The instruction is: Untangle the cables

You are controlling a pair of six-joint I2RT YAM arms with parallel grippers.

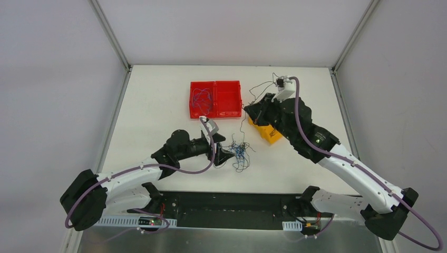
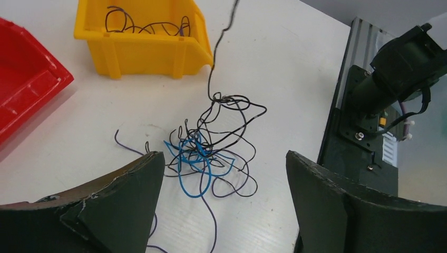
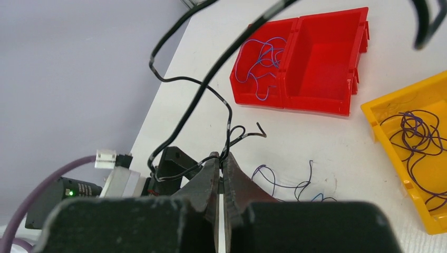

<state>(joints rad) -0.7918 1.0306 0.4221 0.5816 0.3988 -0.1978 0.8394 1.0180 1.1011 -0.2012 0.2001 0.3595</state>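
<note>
Two claws working. My right gripper [image 3: 221, 164] is pressed together, pinching a black cable [image 3: 230, 118] that trails to the tangle of cables [image 2: 203, 150] on the table [image 2: 290, 63]. My left gripper [image 2: 224, 158] is spread wide just before that tangle. Purple strands [image 3: 416, 132] lie in the yellow bin [image 3: 392, 158], blue strands [image 3: 258, 66] in the red bin [image 3: 316, 103].

The light is bright and even, and seems to come from above. Shadows on the white table [image 1: 158, 105] are soft and small. In the right wrist view, a close black wire [image 3: 226, 52] looks thick and fuzzy.
</note>
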